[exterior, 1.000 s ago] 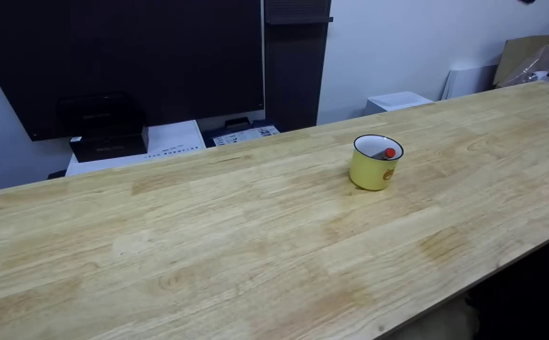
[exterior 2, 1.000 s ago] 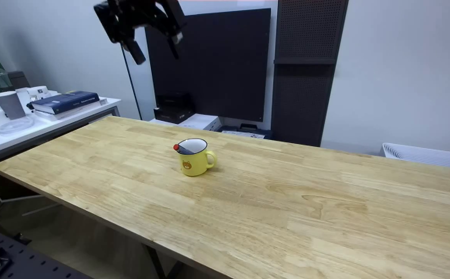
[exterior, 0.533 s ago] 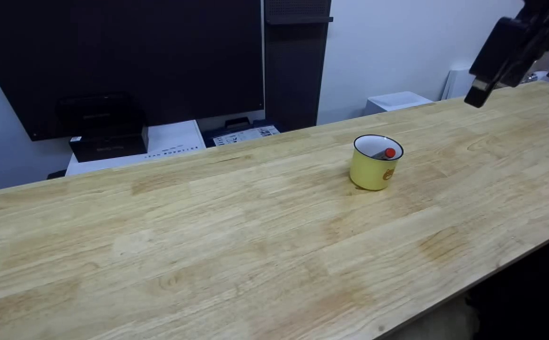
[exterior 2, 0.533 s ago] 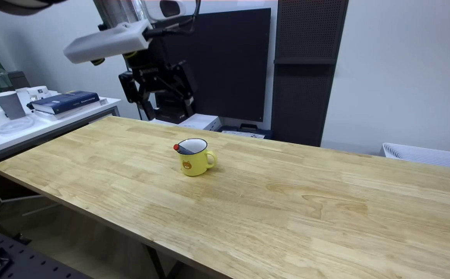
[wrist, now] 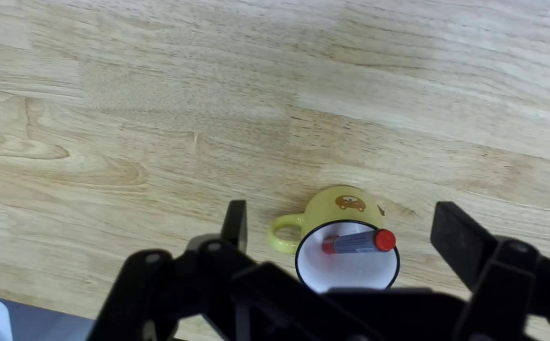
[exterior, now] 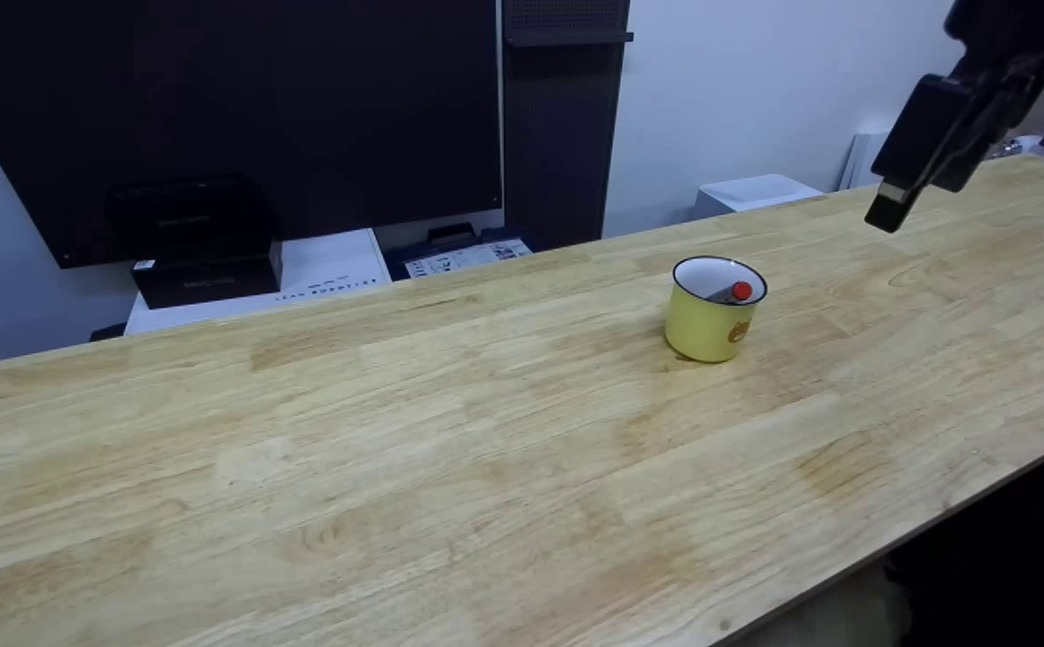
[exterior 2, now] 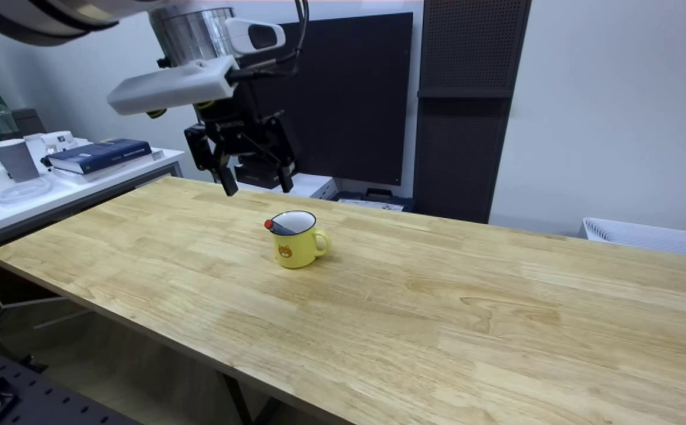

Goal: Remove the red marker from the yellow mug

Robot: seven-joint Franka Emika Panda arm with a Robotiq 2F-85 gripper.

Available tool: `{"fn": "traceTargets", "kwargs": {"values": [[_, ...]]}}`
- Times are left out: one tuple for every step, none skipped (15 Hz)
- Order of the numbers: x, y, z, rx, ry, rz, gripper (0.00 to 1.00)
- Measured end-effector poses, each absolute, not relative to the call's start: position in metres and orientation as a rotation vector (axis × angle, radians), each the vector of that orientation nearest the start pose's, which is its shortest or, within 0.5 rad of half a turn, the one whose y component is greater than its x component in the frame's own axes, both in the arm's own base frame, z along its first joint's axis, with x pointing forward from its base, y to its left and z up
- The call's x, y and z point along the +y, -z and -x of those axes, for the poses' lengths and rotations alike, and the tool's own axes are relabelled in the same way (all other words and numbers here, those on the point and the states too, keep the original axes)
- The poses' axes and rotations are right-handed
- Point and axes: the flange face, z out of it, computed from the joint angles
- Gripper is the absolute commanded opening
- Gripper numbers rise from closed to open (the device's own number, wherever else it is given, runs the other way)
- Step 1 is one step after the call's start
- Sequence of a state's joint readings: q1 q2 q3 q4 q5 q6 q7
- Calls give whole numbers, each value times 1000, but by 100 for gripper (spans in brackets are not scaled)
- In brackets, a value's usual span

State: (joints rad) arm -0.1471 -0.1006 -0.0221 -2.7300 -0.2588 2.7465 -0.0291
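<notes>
The yellow mug (exterior: 704, 330) stands upright on the wooden table; it also shows in an exterior view (exterior 2: 299, 254) and in the wrist view (wrist: 324, 208). The red marker (wrist: 356, 242) leans inside it, bluish-grey with a red end at the rim and red at its lower end. The marker also shows in both exterior views (exterior: 729, 293) (exterior 2: 283, 228). My gripper (exterior 2: 258, 186) is open and empty, above the mug and apart from it. In the wrist view my gripper (wrist: 341, 222) has its fingers wide apart, with mug and marker between them in the picture. The gripper body hides part of the mug's near rim.
The wooden table (exterior: 396, 431) carries the mug. A white side table (exterior 2: 83, 188) with a blue book (exterior 2: 100, 154) and a grey cup (exterior 2: 15, 160) stands beside it. Boxes (exterior: 207, 274) and a dark board (exterior: 261, 108) are behind the table's far edge.
My gripper has come down from high up toward the table, quickly at first and then less. It has entered the upper right of an exterior view. Mug and marker have not moved.
</notes>
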Motion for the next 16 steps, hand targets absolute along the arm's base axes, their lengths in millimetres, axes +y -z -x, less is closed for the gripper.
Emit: {"fn": "traceTargets", "kwargs": {"values": [[-55, -263, -406, -147, 178, 3254, 100], [-48, -259, -407, -142, 186, 3250, 100], [-41, -253, -409, -139, 196, 3247, 100], [-33, -247, -411, -137, 213, 3247, 100], [-25, -241, -414, -130, 231, 3249, 100], [-19, -236, -417, -119, 252, 3255, 100], [-15, -232, -422, -96, 277, 3261, 100], [-17, -231, -428, -57, 306, 3270, 100], [-22, -232, -436, -1, 343, 3278, 100], [-28, -234, -445, 71, 377, 3282, 100], [-33, -234, -453, 144, 402, 3284, 100], [-36, -234, -460, 193, 418, 3285, 100], [-37, -232, -465, 217, 423, 3284, 100], [-36, -230, -467, 229, 422, 3284, 100], [-35, -229, -468, 233, 421, 3283, 100], [-35, -228, -468, 229, 418, 3284, 100]]}}
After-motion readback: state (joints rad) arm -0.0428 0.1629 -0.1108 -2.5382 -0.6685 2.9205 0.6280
